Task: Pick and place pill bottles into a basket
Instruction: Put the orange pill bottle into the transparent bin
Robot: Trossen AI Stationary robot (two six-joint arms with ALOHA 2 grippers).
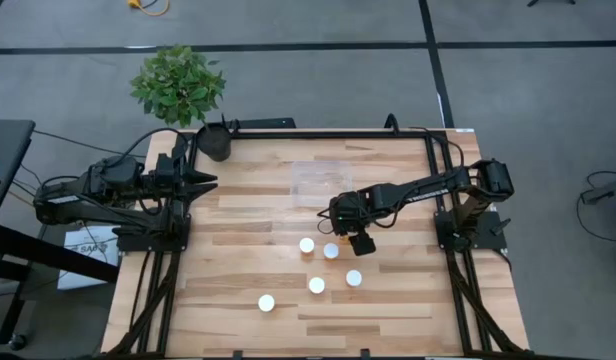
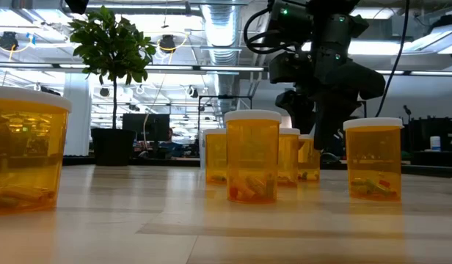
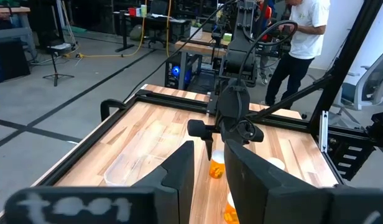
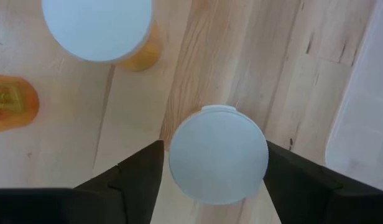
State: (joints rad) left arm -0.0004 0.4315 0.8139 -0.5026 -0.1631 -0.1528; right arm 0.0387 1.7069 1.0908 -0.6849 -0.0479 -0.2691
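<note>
Several pill bottles with white caps and orange bodies stand on the wooden table, among them one (image 1: 306,244), another (image 1: 354,278) and a third (image 1: 266,302). My right gripper (image 1: 337,215) hangs over one more bottle, hidden under it in the high view. The right wrist view shows that bottle's cap (image 4: 217,154) between my two fingers (image 4: 138,174), which stand close on either side, open. The clear basket (image 1: 321,182) lies just beyond, holding nothing I can see. My left gripper (image 1: 208,181) waits slightly open at the table's left edge.
A dark plant pot (image 1: 216,142) sits at the table's far left corner, with a leafy plant (image 1: 178,85) growing in it. A person (image 3: 306,37) stands beyond the table's right side. In the low view, bottles (image 2: 252,158) crowd near the camera.
</note>
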